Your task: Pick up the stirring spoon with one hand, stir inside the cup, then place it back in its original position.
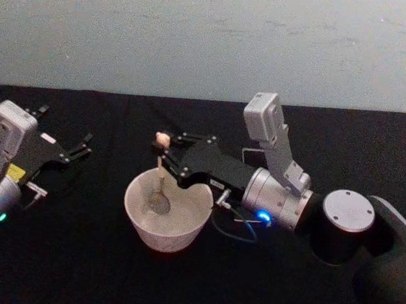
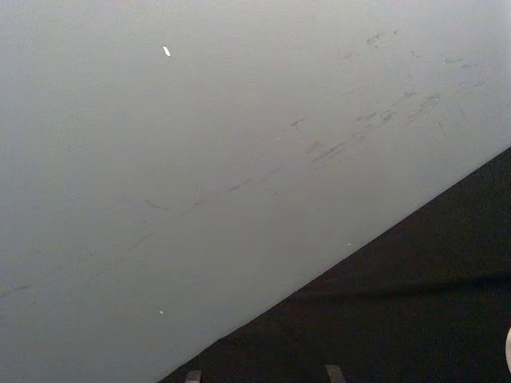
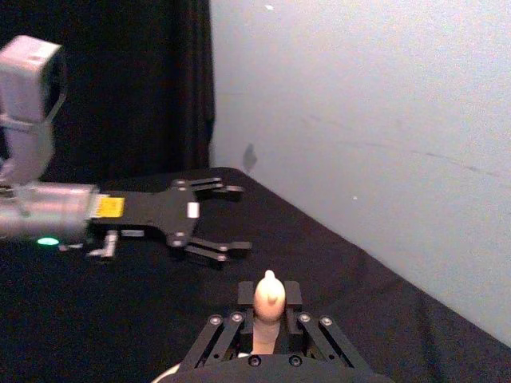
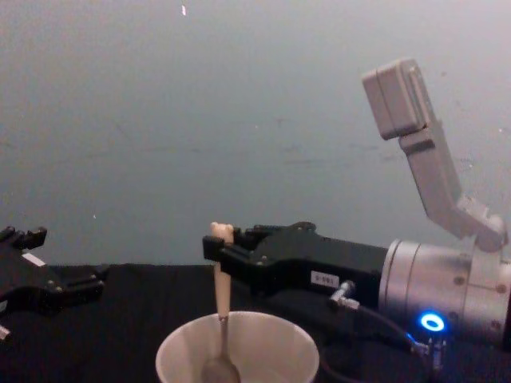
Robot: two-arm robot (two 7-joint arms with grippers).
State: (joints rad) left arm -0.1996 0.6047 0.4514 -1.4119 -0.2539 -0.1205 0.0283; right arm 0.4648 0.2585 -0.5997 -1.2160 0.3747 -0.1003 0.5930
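Stir step in hand: right gripper (image 1: 162, 153), just above the cup (image 1: 139, 210), pinches the stirring spoon (image 1: 161, 195) by its handle (bowl down inside). Left gripper (image 1: 81, 146) idles well left of the cup, fingers spread. Next: small circles w/o nudging the rim.

The left gripper (image 1: 66, 126) and right gripper (image 1: 163, 153) are black linkages on silver wrists (image 1: 280, 196) carrying grey camera boxes (image 1: 263, 116); the left has a green light (image 1: 1, 216), the right a blue light (image 1: 262, 216).

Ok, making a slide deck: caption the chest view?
Right end effector holds the beige-handled metal stirring spoon upright in the wide cream-pink round cup; left end effector sits open aside.
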